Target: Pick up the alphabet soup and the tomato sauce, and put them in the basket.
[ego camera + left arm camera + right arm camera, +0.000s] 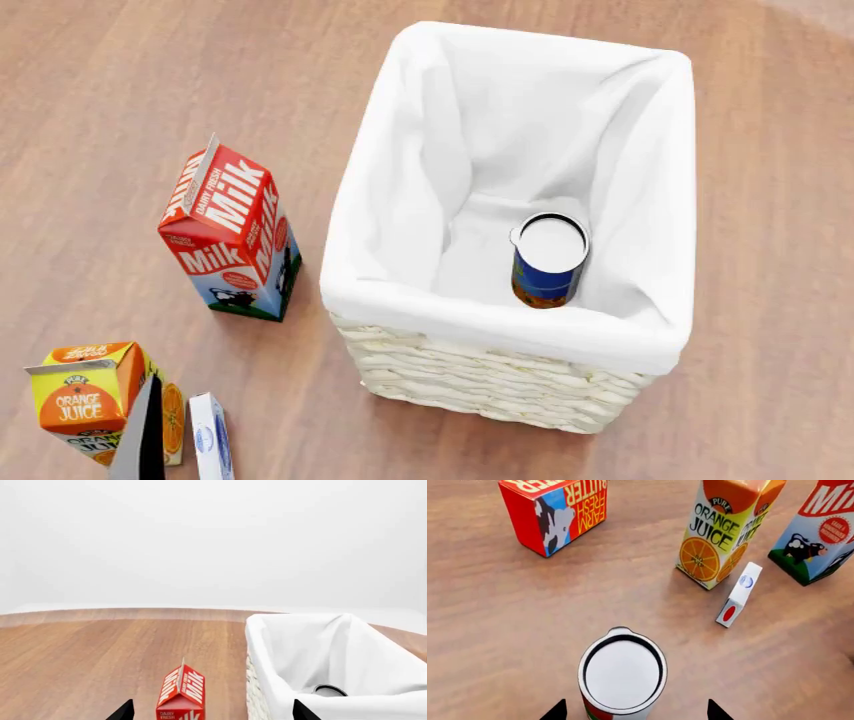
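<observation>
Our right gripper [636, 711] hangs just above the tomato sauce [622, 676], its two dark fingertips [555, 711] spread wide on either side of the silvery lid and not touching it. Around that can we have bare wooden table [514, 630] on most sides. Farther out stand an orange juice carton [724, 535], a small white box [738, 594] lying close beside it, a butter box [554, 512], and a milk carton [820, 535] at the edge of view.

Our left gripper [212, 712] is spread apart too, holding nothing, its tips [122, 711] low in the left wrist view. One tip sits over the basket [267, 645] rim, and the milk carton [181, 692] stands upright between the tips, farther off. Open tabletop runs to the far edge.

From the head view, the alphabet soup [549, 260] stands upright inside the basket [494, 385], near the front wall, with liner free around it. The milk carton [230, 235] stands apart from the basket's side.
</observation>
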